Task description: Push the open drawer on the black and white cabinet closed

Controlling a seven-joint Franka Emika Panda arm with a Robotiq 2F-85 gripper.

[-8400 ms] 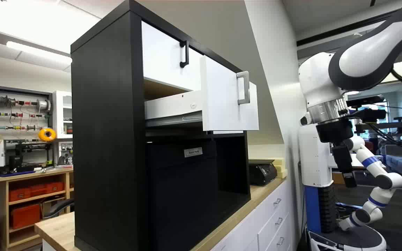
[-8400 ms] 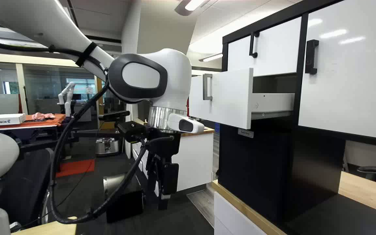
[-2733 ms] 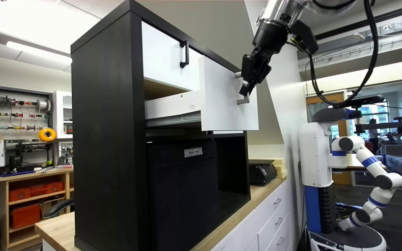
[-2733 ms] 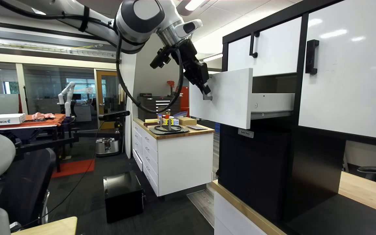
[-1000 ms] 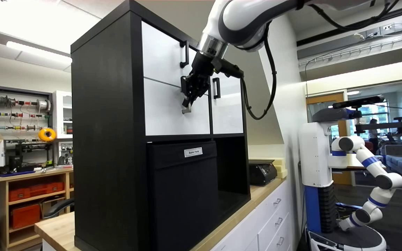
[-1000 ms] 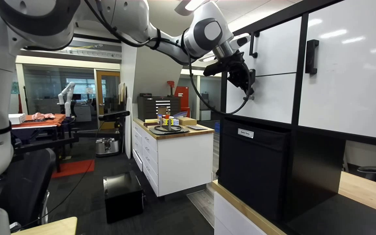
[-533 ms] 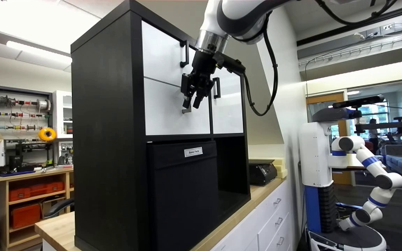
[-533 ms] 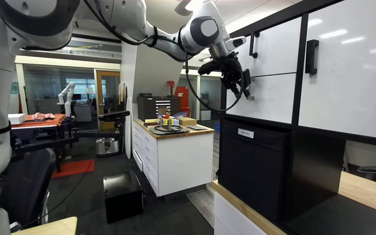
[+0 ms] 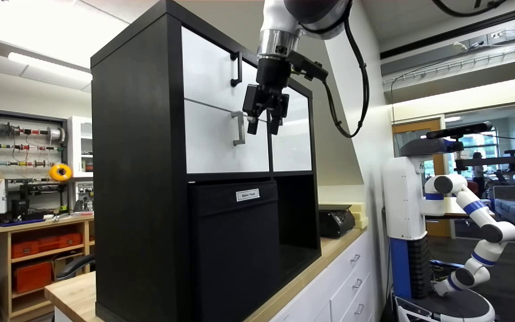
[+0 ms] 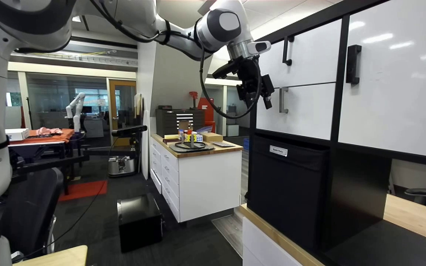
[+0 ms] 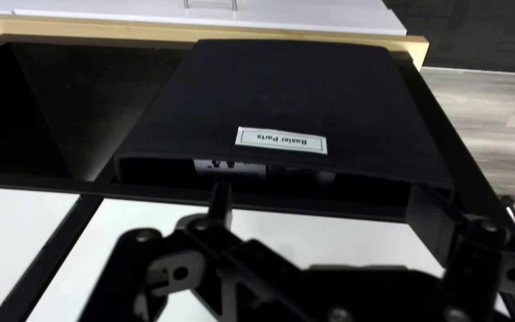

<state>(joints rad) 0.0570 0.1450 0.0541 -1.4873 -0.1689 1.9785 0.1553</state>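
Pointing down, hand (image 9: 264, 128); fingers (image 11: 432, 221) spread apart; clear of grey handle (image 10: 281, 100); drawer (image 9: 213, 150) flush in cabinet (image 9: 132, 179)

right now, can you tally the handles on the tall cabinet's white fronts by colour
Black: 2, the upper handle and the door handle
Grey: 1, the lower handle, on the closed drawer
Total on the cabinet: 3 handles
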